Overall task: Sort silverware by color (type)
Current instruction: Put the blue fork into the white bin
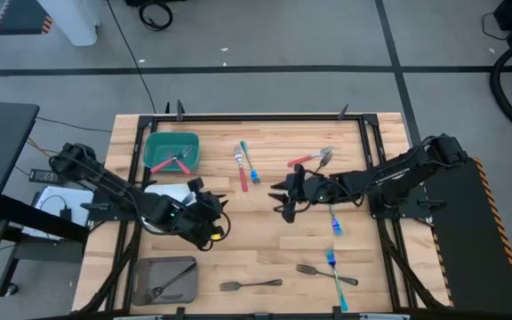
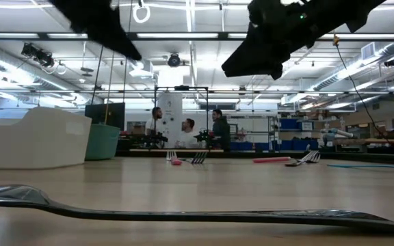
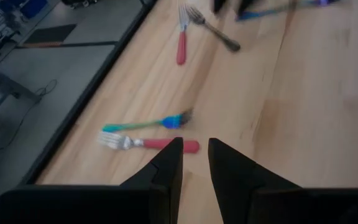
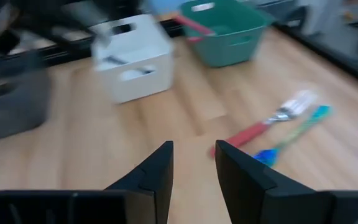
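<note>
A light wooden table framed by a dark metal rail carries three bins along its left side: a green bin at the far corner, a white bin in the middle, and a grey bin at the near corner. Loose on the wood lie a red-handled fork just beside a blue-handled fork, a second red-handled fork towards the right, an all-metal fork near the front edge, another metal fork crossed by a blue utensil, and a further blue utensil.
</note>
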You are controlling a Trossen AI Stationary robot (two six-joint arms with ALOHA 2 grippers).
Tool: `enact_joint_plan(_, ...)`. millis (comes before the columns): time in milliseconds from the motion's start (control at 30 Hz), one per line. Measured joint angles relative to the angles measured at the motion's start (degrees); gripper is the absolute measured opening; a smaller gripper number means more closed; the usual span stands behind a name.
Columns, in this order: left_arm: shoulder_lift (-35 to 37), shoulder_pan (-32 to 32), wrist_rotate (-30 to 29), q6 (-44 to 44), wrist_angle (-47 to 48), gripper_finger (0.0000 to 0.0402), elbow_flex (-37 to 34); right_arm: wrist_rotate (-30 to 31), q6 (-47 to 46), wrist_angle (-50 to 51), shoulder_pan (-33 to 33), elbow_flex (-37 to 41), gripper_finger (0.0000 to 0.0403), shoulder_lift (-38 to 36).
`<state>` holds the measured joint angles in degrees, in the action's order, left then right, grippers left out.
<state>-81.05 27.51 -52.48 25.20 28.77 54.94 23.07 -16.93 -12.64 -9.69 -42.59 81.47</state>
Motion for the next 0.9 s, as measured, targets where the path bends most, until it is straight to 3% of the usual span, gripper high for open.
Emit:
enact_joint_plan(167, 0.0, -2.7, 0.1, -6.1, -8.9, 0.0086, -5.1, 2.5, 0.0, -0.1, 3.9, 0.0, 0.0127, 0.0)
enact_joint_plan(500, 0.0, -8.9, 0.2, -11.7, -13.4, 0.0086, -5.2, 2.4, 2.0, 0.9, 13.9, 0.0, 0.0126, 0.0)
enact_joint_plan(733, 0.0, -16.1, 0.2, -15.6, -13.3, 0.0086, -5.3, 2.4, 4.8, 5.9, 17.0, 0.0, 0.0126, 0.0)
enact_joint_plan(900, 0.1, -20.9, 2.0, -15.4, -15.8, 0.0086, -9.5, 2.4, 5.8, 6.6, 18.0, 0.0, 0.0126, 0.0)
